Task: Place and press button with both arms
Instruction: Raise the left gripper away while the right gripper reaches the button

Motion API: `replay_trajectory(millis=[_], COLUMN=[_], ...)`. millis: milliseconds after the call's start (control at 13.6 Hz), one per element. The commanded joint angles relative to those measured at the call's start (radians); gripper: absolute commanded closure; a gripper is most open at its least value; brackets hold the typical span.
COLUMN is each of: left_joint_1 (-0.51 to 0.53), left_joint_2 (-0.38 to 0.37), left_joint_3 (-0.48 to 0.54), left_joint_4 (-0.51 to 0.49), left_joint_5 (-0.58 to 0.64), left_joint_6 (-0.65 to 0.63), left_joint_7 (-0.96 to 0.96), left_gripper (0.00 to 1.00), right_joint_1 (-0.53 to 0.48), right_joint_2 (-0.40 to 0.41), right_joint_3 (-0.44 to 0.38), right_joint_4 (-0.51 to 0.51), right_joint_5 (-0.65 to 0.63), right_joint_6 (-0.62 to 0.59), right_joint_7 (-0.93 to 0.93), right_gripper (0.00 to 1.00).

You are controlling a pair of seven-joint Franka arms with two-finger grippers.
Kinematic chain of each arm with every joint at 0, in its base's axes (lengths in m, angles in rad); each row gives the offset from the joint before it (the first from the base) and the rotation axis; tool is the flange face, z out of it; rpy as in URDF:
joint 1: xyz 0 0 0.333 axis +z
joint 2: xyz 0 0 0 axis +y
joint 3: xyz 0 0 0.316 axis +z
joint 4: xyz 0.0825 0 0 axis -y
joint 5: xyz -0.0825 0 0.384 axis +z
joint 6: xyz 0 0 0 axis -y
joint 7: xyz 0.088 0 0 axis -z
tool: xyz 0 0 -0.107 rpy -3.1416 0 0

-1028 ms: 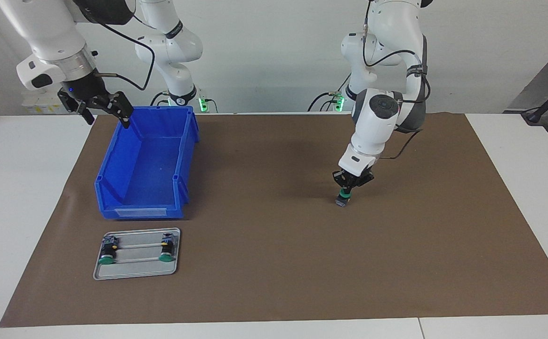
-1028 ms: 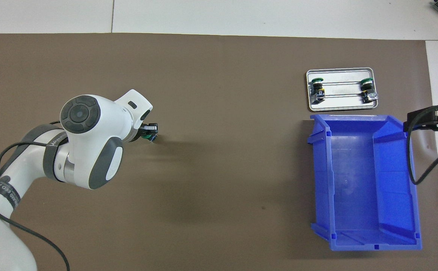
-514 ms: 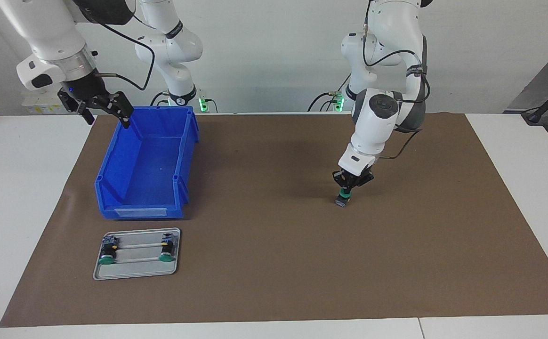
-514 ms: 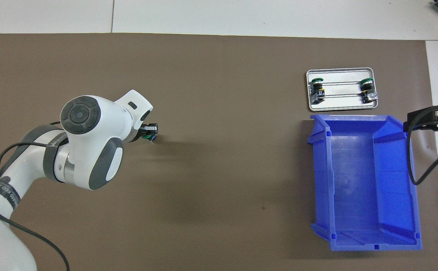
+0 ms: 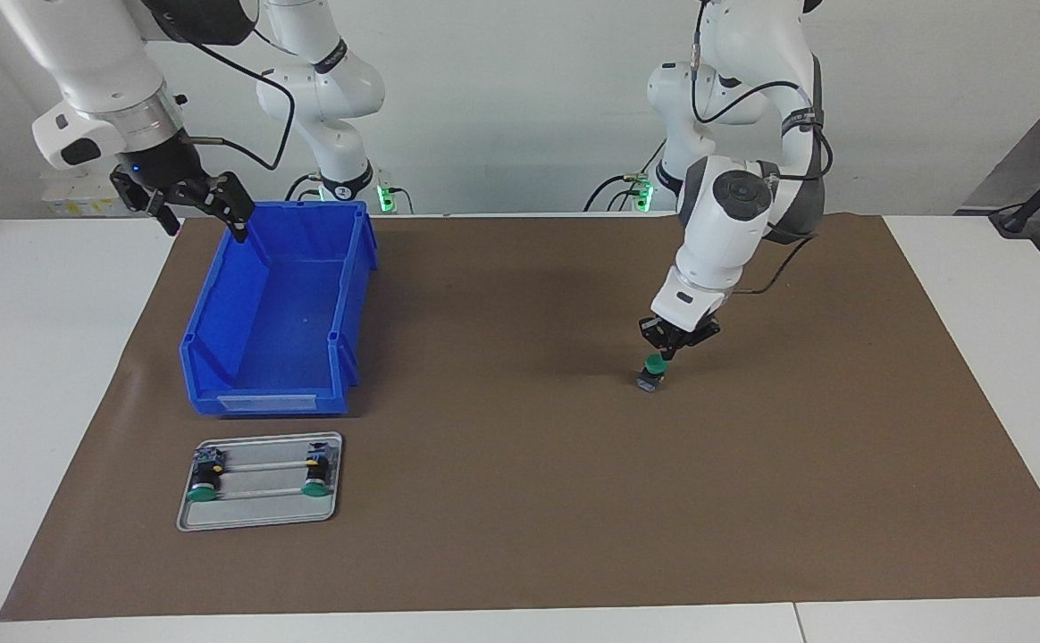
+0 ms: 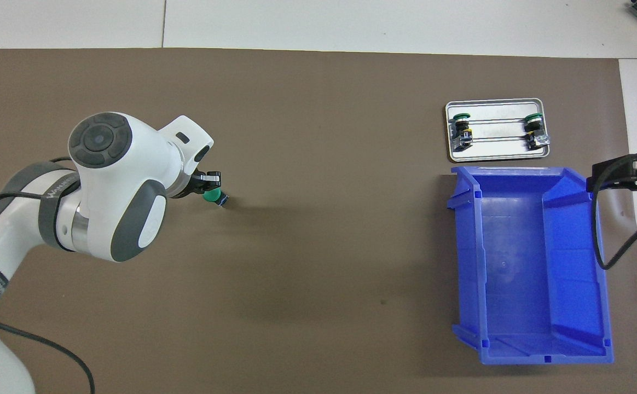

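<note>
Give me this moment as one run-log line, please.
left gripper: shut, just above button standing on mat | right gripper: open, waiting over blue bin corner | tray: two buttons

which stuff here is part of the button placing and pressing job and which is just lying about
In the job:
- green-capped push-button with black body, standing on the brown mat
- left gripper, shut, just above the cap
- right gripper, open, waiting over the blue plastic bin

Lying about:
- blue plastic bin
- grey metal tray with two more buttons
</note>
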Motion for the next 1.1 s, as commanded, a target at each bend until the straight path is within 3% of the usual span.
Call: replay_trajectory(millis=[0, 440, 587, 661, 1028], left_joint_1=[0.046, 0.23, 0.247, 0.247, 0.246], left_joint_2=[0.002, -0.013, -0.033, -0.048, -0.102], left_joint_3=[0.005, 0.01, 0.011, 0.013, 0.011], left_joint_4=[0.12, 0.291, 0.332, 0.349, 0.362], left_joint_5=[0.016, 0.004, 0.007, 0.015, 0.015], left_joint_6=[-0.169, -0.411, -0.468, -0.488, -0.528], left_joint_7=[0.046, 0.309, 0.317, 0.317, 0.315], left_gripper=[0.85, 0.36, 0.08, 0.02, 0.02], right_joint_1=[0.0, 0.125, 0.193, 0.241, 0.497], right_joint_2=[-0.025, 0.038, 0.081, 0.107, 0.373], right_joint_3=[0.007, 0.014, 0.014, 0.016, 0.016], right_joint_4=[-0.028, -0.011, -0.01, 0.001, 0.163], right_joint_5=[0.002, 0.007, 0.042, 0.053, 0.045], right_joint_6=[0.024, 0.136, 0.184, 0.218, 0.379], right_joint_7=[-0.025, 0.151, 0.259, 0.327, 0.697], right_gripper=[0.0, 0.0, 0.0, 0.0, 0.0])
